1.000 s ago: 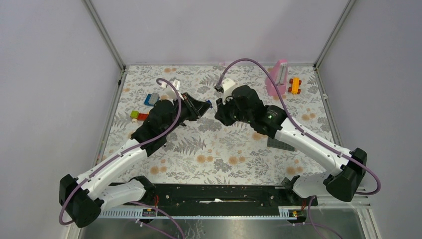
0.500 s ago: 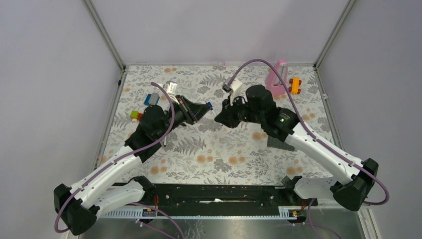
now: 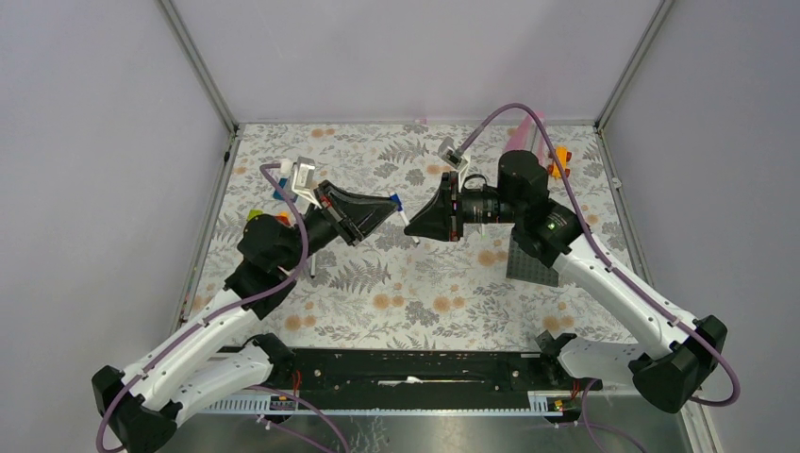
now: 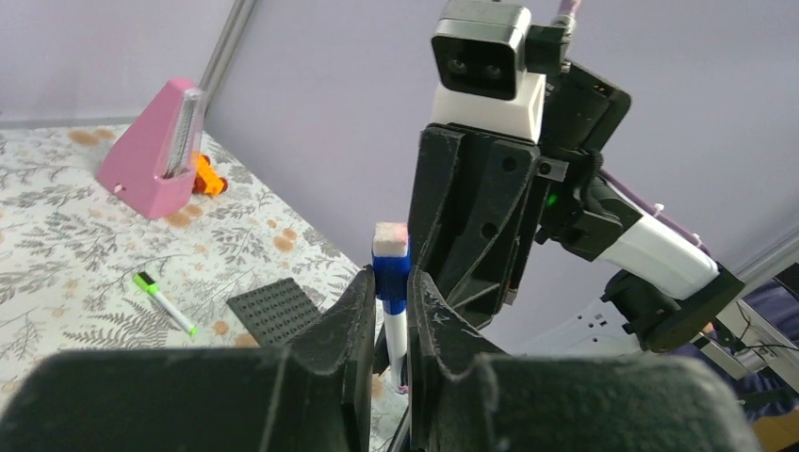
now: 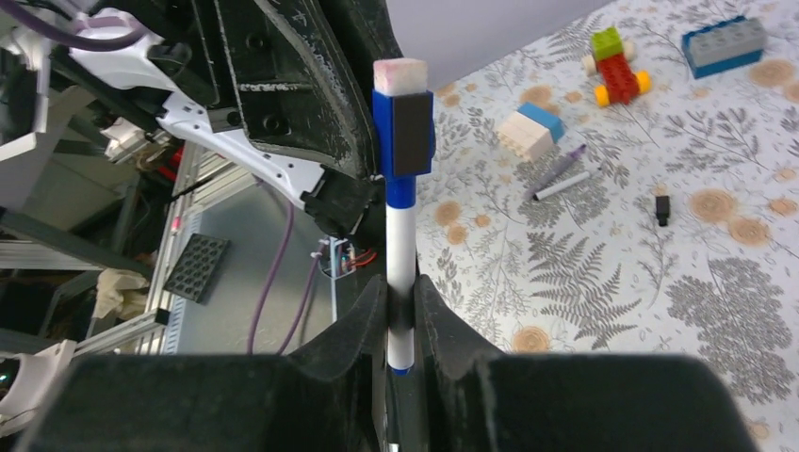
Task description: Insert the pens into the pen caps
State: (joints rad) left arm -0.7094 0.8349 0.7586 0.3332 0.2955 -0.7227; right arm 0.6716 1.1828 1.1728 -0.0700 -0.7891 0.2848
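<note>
currently the left gripper (image 4: pixel 391 282) pinches the blue cap (image 4: pixel 391 266) and the right gripper (image 5: pixel 400 299) pinches the white pen (image 5: pixel 399 247) by its barrel, both held in the air between the arms, pen end seemingly inside the cap. best done by lining barrel and cap up and pushing straight, no sideways twist, then releasing one side only. green pen (image 4: pixel 165 303) and black cap (image 5: pixel 662 205) lie on the table (image 5: pixel 603 273).
</note>
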